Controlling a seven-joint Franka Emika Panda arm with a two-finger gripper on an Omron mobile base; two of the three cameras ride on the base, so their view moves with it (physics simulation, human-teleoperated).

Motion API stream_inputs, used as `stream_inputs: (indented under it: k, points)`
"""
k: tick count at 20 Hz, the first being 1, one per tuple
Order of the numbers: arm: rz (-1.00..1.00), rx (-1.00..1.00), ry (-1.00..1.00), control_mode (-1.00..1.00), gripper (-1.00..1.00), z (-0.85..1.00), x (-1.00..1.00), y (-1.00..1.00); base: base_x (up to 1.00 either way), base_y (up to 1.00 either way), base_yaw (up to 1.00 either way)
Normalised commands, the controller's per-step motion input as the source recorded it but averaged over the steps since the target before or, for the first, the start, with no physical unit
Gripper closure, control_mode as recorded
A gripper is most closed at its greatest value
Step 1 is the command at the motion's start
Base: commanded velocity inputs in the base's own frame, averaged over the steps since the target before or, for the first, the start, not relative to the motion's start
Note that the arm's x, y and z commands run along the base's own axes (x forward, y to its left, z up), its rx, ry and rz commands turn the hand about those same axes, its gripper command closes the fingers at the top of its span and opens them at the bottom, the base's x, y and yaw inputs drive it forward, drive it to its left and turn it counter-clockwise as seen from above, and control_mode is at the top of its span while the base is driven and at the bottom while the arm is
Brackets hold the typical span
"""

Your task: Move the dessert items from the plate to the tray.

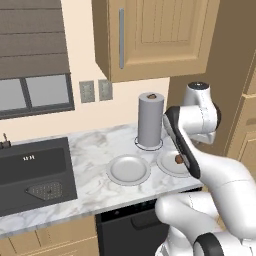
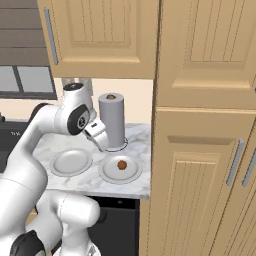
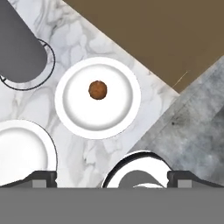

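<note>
The brown ball sat alone in the middle of the right-hand plate, near the surface edge. I had the claw spread wide, hovering above. I judged the round ball could roll from a descending finger, and I saw no tray.

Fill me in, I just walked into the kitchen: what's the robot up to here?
The arm's open gripper hovers above a marble counter, holding nothing. Below it, a brown ball sits on a round white plate. A second plate lies beside it, and a grey paper-towel roll stands behind them.
</note>
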Motion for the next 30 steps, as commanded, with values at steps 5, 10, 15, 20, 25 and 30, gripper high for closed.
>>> stream_inputs:
  k: [5, 10, 15, 20, 25, 30]
  points:
    - [-0.03, -0.02, 0.0, -1.0, -1.0, -0.01, 0.0, -0.02, 0.0, 0.0, 0.0]
    - [0.0, 0.0, 0.0, -1.0, -1.0, -0.35, 0.17, -0.07, 0.0, 0.0, 0.0]
    - [0.0, 0.0, 0.0, -1.0, -1.0, -0.34, 0.14, -0.04, 0.0, 0.0, 0.0]
    - [-0.02, 0.0, 0.02, -1.0, -1.0, -0.34, 0.3, -0.25, 0.0, 0.0, 0.0]
    - [-0.08, -0.01, 0.01, -1.0, -1.0, -0.32, 0.26, -0.28, 0.0, 0.0, 0.0]
    - [-0.04, -0.04, -0.03, -1.0, -1.0, -0.21, 0.46, -0.07, 0.0, 0.0, 0.0]
